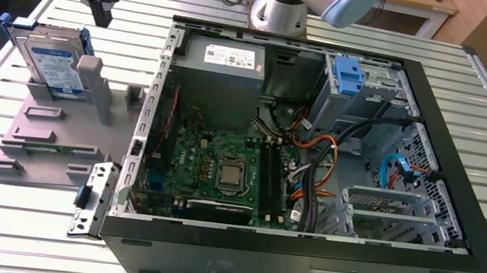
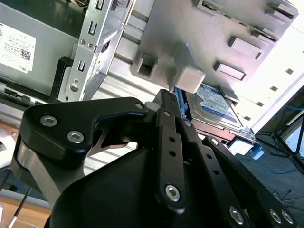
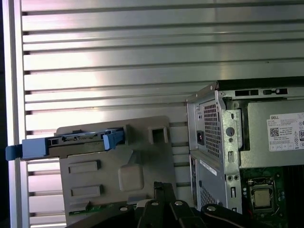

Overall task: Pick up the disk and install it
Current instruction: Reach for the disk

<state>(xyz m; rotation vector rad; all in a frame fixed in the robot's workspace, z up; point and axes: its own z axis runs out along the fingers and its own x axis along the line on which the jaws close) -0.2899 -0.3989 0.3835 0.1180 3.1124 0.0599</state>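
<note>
Black linkage gripper (image 1: 102, 10) is closed, fingers together and gripping nothing. Below and to one side of its tips, not touching, is the disk (image 1: 51, 58), a flat silver hard drive with blue-and-white label and blue rails. It stands on edge in a grey plastic stand (image 1: 45, 142), long rail edge uppermost; the open black computer case (image 1: 465, 173) lies further off.

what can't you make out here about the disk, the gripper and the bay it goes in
- Exterior view: the gripper is cut off by the top edge, and a post of the grey holder hides a lower corner of the disk.
- Second wrist view: the gripper's own body covers part of the disk.
- First wrist view: the disk is seen edge-on, so its label is hidden.
- Exterior view: the inside of the drive bay is in shadow.
</note>
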